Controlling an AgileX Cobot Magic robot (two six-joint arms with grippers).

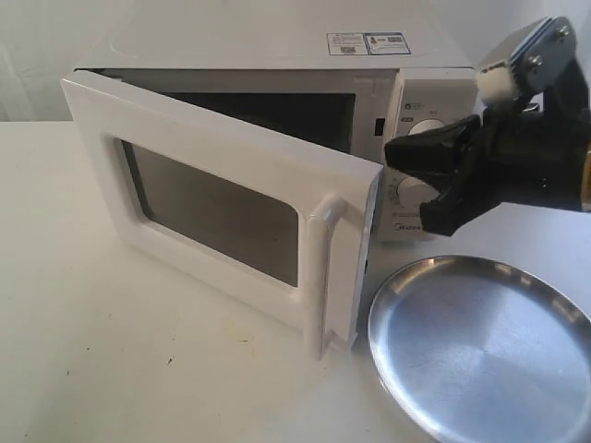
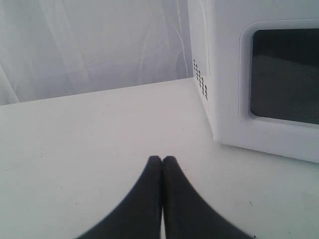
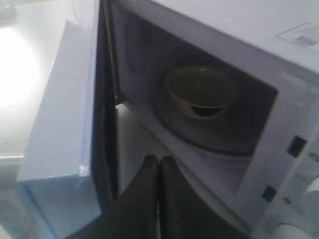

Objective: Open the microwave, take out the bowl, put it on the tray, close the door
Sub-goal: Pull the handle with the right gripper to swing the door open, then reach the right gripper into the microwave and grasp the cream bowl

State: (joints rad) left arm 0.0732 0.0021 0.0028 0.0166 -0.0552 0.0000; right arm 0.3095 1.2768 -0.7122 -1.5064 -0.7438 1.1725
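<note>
White counter (image 1: 111, 369) before a pale curtain carries the microwave (image 1: 231, 37) toward its rear edge. The door (image 1: 212, 148) stands partly open, with its free edge just beside the rim of the tray (image 1: 480, 360) at the front right corner. The bowl (image 3: 199, 92) sits inside the cavity on the turntable.

The right claw (image 3: 159, 160) hovers at the opening, fingers pressed together and empty. The left claw (image 2: 162, 160) is likewise closed and empty, high over the counter beside the microwave's vented side.

Hazards:
- With the door only partly open, a reaching claw may strike the door edge or cavity frame.
- Fingers not spread first would push the bowl rearward.
- A shallow rim grip may slip.
- The door may clip the tray as it closes.
</note>
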